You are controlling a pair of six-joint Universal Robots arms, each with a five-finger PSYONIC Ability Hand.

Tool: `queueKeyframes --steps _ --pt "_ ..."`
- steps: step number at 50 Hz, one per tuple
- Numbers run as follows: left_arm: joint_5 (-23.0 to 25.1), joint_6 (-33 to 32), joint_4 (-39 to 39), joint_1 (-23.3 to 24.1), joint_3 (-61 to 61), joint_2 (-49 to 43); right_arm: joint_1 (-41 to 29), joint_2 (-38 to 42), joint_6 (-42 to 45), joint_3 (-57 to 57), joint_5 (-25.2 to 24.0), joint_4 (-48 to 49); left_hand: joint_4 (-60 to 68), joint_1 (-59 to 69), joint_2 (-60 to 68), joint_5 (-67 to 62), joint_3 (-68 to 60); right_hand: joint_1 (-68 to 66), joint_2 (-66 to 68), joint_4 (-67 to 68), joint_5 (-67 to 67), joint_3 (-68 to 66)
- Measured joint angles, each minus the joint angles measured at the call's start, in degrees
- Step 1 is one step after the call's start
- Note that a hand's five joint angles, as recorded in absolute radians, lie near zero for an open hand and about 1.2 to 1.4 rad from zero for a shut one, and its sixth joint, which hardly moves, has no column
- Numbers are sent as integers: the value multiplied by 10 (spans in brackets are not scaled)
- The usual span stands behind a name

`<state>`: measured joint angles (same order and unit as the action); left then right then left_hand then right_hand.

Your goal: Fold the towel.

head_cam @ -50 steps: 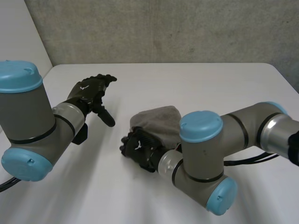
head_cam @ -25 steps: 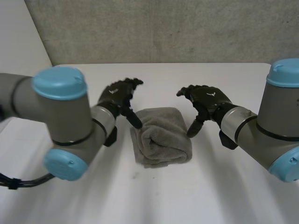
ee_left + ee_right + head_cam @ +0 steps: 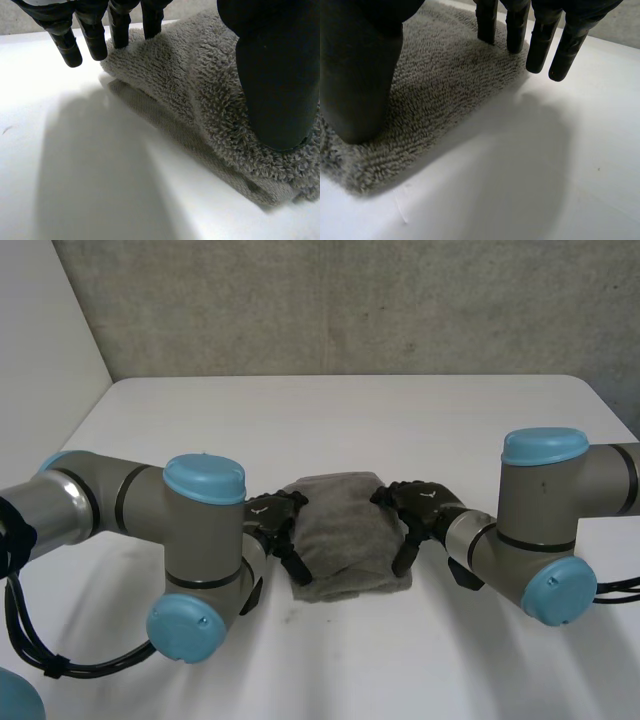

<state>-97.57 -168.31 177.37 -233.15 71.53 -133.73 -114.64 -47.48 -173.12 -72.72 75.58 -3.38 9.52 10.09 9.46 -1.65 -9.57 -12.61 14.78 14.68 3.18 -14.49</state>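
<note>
Head view: the folded towel [image 3: 345, 535] lies on the table [image 3: 330, 420] between both hands. At the towel's opposite side edges, the left hand [image 3: 275, 520] and right hand [image 3: 420, 505] lay fingers and thumb on it, gripping nothing. If you drag either hand sideways, friction will likely peel the top layer open.

Head camera above and behind, wrist cameras close, sharing towel [image 3: 345, 535]

Looks like a lab test cell: bare white bench [image 3: 340, 410], raw concrete wall [image 3: 340, 300], two robot arms [image 3: 190, 530].
</note>
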Motion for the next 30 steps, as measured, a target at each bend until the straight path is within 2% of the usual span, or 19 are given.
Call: queueKeyframes --steps 9,15,19,25,30 --pt "0 0 -1 0 3 17 -1 -14 36 0 1 -1 0 0 -1 0 0 3 0 0 0 0" --pt "1 -1 -11 -1 -5 72 0 -74 36 -3 6 -3 0 0 -1 0 0 3 0 0 0 0" --pt "2 -12 -30 -11 -9 140 7 -142 35 -5 15 -3 0 0 -1 0 0 3 0 0 0 0" --pt "1 -67 -70 -65 -11 248 44 -249 35 -7 61 -4 0 0 -1 0 0 3 0 0 0 0" --pt "1 -106 -94 -108 -11 310 66 -299 38 -14 108 -12 0 0 -1 0 0 3 0 0 0 0"
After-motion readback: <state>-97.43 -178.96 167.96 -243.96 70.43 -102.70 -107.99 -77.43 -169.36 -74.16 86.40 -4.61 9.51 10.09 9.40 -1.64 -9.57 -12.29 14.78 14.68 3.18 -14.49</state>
